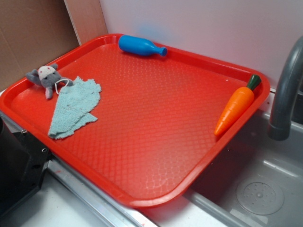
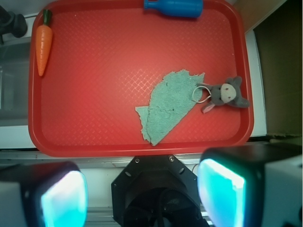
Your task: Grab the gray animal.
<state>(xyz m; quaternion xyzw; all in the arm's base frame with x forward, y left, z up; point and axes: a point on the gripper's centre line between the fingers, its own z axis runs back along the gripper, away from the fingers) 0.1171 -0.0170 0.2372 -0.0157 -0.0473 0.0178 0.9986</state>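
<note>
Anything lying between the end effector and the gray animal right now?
No objects. In the wrist view the open end effector sits off the tray; only the red tray's rim and bare floor separate it from the gray animal.

Red tray [image 1: 142, 156]: textured surface, raised rim, fills most of the exterior view.
Light teal cloth [image 1: 73, 106]: crumpled, lying flat at the left of the frame.
Blue bottle [image 1: 141, 46]: on its side along the tray's upper rim, neck pointing right.
Orange carrot [image 1: 236, 105]: green top, leaning on the right rim.
Gray faucet [image 1: 286, 90]: right edge of frame.
Sink [image 1: 258, 194]: round drain, lower right.
</note>
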